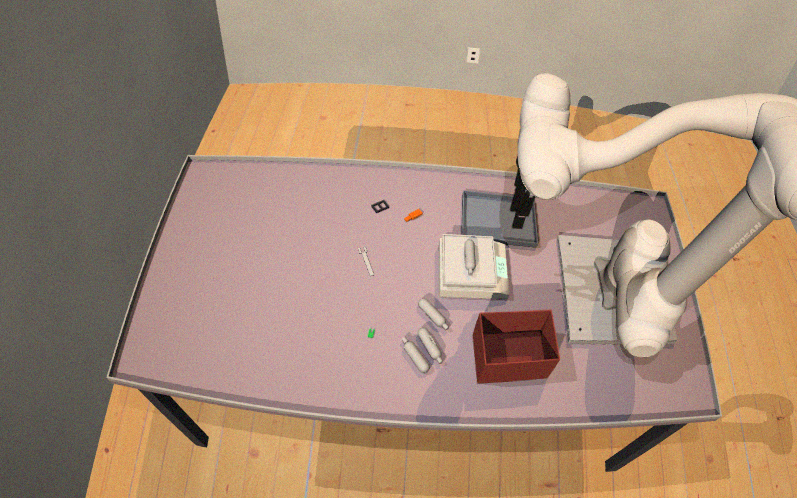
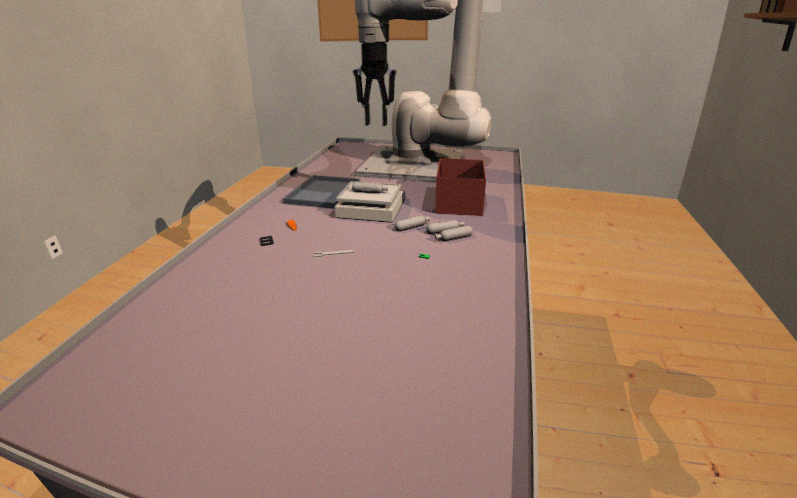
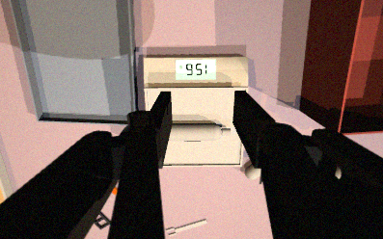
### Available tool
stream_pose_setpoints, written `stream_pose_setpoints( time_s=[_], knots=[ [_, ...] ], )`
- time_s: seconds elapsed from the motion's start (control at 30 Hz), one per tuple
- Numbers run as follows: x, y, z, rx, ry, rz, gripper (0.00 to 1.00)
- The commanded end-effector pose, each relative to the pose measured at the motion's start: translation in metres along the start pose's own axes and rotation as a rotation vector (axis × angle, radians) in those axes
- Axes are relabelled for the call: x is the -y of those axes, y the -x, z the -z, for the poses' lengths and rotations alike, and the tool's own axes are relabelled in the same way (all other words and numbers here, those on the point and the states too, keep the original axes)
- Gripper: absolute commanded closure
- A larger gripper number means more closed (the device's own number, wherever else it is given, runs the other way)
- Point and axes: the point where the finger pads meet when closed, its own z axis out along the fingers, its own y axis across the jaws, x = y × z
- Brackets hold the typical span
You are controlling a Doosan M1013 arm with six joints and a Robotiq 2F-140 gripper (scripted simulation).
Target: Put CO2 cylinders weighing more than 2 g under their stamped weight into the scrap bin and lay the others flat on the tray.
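Observation:
One grey CO2 cylinder [image 1: 469, 255] lies on the beige scale; it also shows in the wrist view [image 3: 196, 130]. The scale's green display [image 3: 196, 69] appears upside down in the wrist view and reads 156. Three more cylinders [image 1: 433, 313] [image 1: 430, 344] [image 1: 415, 354] lie on the table to the left of the dark red scrap bin [image 1: 515, 345]. The grey tray [image 1: 499, 217] sits behind the scale. My gripper [image 1: 518, 222] [image 2: 374, 117] hangs high above the tray, tilted toward the scale. Its fingers stand apart with nothing between them.
An orange piece [image 1: 413, 215], a black buckle [image 1: 379, 206], a white forked tool [image 1: 365, 261] and a small green piece [image 1: 371, 334] lie on the left of the table. The robot's base plate [image 1: 586, 287] is to the right of the scale. A raised rim runs round the table.

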Motion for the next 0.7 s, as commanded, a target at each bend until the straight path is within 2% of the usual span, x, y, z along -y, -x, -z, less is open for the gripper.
stream_pose_setpoints(
  time_s=[0.0,0.43,0.53,0.67],
  knots=[
    [0.0,0.0,0.0,0.001,0.0,0.0,0.61],
    [0.0,0.001,0.0,0.001,0.0,0.016,0.61],
    [0.0,0.008,-0.004,0.001,0.0,0.109,0.61],
    [0.001,0.026,-0.017,0.001,0.0,0.388,0.61]
  ],
)
